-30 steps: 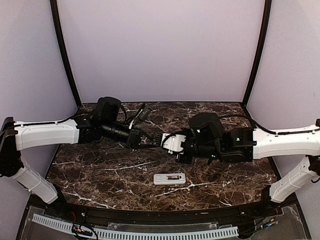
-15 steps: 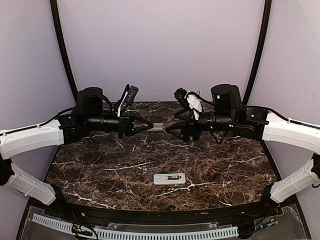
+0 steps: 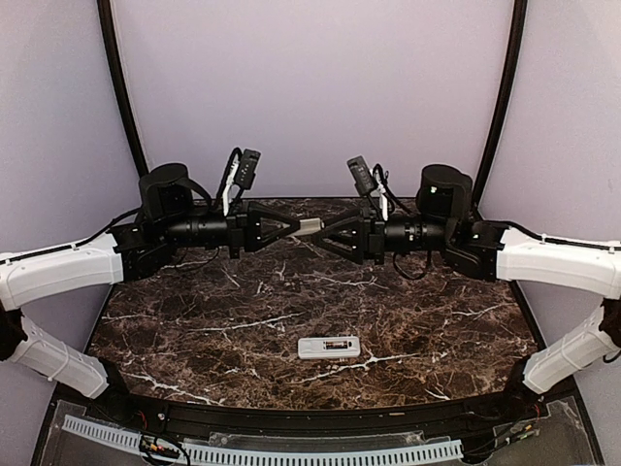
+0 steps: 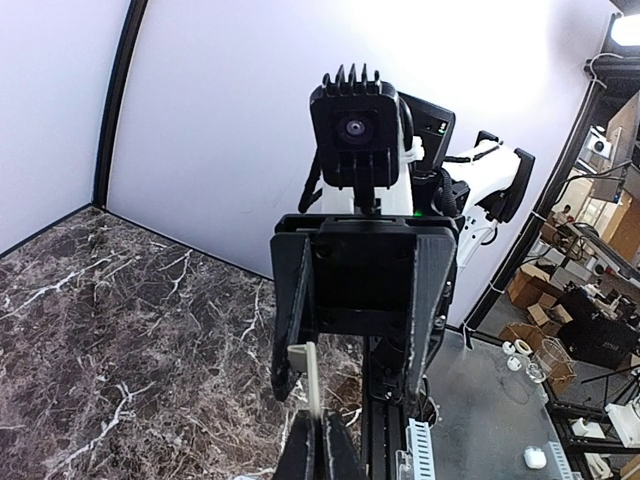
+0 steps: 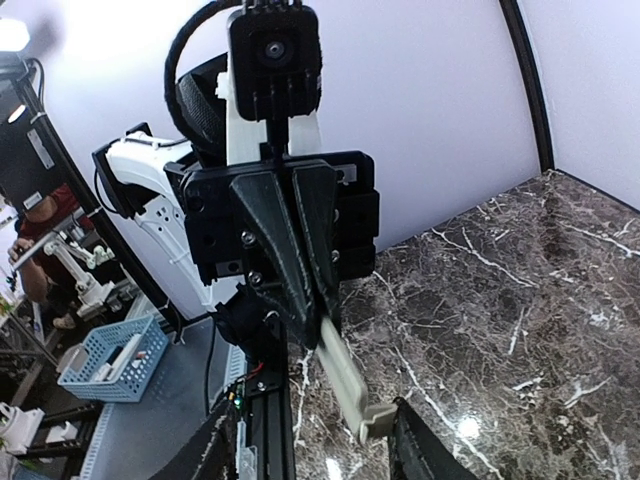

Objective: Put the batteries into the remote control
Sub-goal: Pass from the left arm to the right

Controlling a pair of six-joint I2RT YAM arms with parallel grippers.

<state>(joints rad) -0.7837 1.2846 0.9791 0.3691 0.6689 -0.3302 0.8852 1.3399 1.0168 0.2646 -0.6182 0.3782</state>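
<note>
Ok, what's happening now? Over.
Up high, left jaws shut on cover, right jaws open round its tip. The remote lies on table, untouched. Batteries seen in it. Nothing in the way.

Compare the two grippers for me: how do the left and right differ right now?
The left gripper is shut, pinching the grey cover piece; the right gripper is open, straddling that piece's free end. The left holds something; the right holds nothing. Both are raised above the table, level, tips facing each other.
</note>
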